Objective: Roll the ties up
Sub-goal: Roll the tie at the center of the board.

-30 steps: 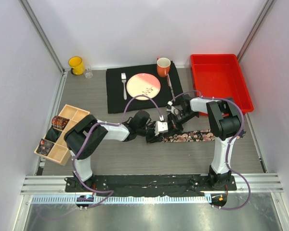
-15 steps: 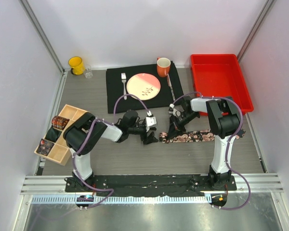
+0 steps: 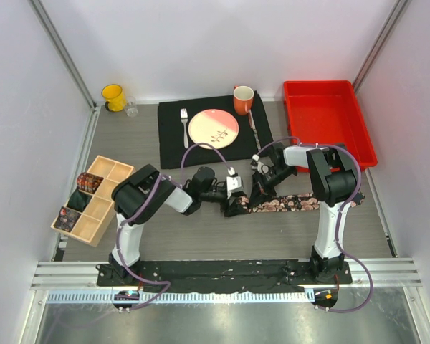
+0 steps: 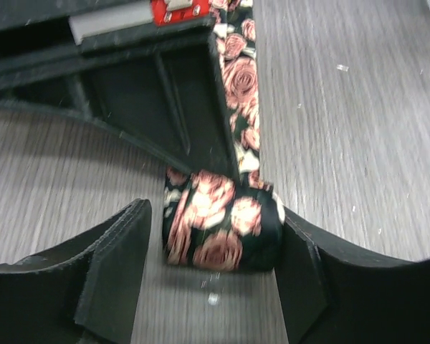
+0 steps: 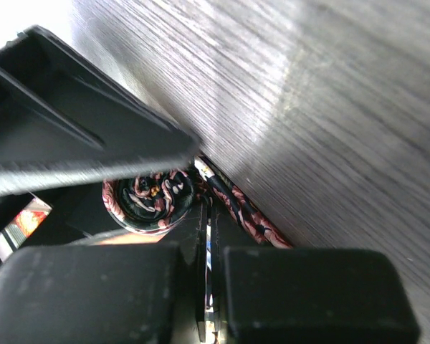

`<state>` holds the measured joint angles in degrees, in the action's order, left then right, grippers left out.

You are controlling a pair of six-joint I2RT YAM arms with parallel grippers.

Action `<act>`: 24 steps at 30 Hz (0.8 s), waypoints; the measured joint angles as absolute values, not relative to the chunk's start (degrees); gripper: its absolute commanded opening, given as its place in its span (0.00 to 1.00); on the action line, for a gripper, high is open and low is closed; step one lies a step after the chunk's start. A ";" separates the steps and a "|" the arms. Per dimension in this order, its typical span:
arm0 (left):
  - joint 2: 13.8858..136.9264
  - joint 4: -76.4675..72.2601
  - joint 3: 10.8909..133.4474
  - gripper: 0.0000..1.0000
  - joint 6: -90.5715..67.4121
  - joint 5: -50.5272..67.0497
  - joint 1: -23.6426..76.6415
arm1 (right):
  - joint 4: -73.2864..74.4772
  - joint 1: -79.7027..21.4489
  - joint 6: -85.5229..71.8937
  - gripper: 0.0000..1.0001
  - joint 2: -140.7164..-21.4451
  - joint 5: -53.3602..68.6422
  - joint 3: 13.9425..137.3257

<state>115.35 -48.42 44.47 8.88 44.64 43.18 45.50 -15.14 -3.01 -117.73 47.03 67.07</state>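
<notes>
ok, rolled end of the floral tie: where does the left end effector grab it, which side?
I'd pinch the coil across its two spiral end faces, coming from the side away from the flat strip. Its axis lies flat, so those ends face sideways, and the right end effector crowds the strip side. The open left end effector straddles it that way.

Black rose-printed fabric tie [image 4: 222, 229], its end coiled, lies on the grey wood-grain counter [image 4: 344, 143] between the left hand's [image 4: 213, 276] parted fingers.
</notes>
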 measured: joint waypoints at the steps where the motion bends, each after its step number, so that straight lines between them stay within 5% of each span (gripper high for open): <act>1: 115.96 -49.32 44.80 0.63 8.32 44.66 43.53 | 45.43 -15.16 -3.09 0.01 -117.73 47.03 67.02; 11: 118.89 -55.83 45.12 0.54 3.90 45.06 44.66 | 44.75 -15.14 -3.53 0.01 -117.62 47.11 66.59; 17: 118.91 -57.19 44.14 0.19 3.01 44.29 44.77 | 44.51 -15.16 -3.95 0.01 -117.47 47.11 66.52; 24: 113.86 -43.83 45.58 0.12 9.43 38.98 46.15 | 42.94 -15.31 -6.00 0.30 -116.29 48.27 65.56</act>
